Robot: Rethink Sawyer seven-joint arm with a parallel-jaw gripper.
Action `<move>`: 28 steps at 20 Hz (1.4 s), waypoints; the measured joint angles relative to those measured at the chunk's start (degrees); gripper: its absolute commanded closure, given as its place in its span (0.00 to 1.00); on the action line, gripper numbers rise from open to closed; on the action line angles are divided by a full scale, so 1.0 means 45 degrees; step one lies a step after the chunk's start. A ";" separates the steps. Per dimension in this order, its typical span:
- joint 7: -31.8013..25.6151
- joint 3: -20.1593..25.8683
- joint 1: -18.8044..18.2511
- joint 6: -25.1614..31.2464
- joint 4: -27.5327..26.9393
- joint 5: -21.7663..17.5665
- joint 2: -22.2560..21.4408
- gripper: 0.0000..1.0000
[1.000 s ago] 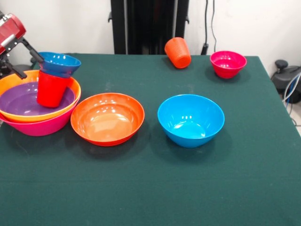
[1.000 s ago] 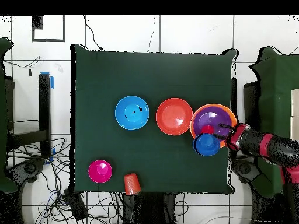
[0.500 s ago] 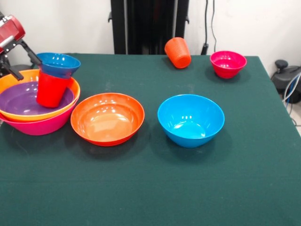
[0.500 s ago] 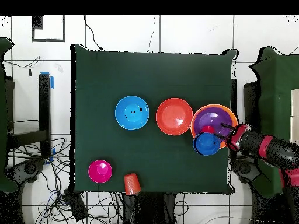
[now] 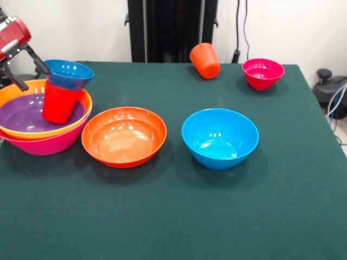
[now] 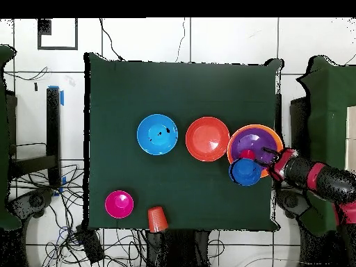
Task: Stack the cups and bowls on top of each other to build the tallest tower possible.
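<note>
Green cloth covers the table [image 5: 217, 216]; the gripper [image 5: 37, 67], jaws open, is beside the small blue bowl [image 5: 68, 73], which sits atop the red cup [image 5: 58, 103]; no writing shows.

A table [image 5: 179, 216] covered in dark green cloth carries everything. In the front view, five things rest directly on the cloth. At nine o'clock, at the left edge, sits the big pink bowl [image 5: 46, 143]. Just beside it toward the centre sits a shallow red-orange bowl [image 5: 123, 136], touching the pink one. Right of centre, toward three o'clock, stands the medium blue bowl [image 5: 219, 137]. At twelve o'clock the orange cup [image 5: 205, 60] lies tipped on its side. At one o'clock stands the small magenta bowl [image 5: 263, 73].
</note>
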 measured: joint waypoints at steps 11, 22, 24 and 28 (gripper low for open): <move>0.0000 -0.0224 -0.0001 0.0008 0.0221 -0.0008 -0.0913 0.00; 0.0000 -0.0410 -0.0001 0.0005 0.0399 -0.0008 -0.1147 0.00; 0.0000 -0.0476 0.0000 -0.0063 0.0414 -0.0008 -0.1096 0.00; 0.0000 -0.0632 -0.0001 -0.0193 0.0416 0.0005 -0.0990 0.00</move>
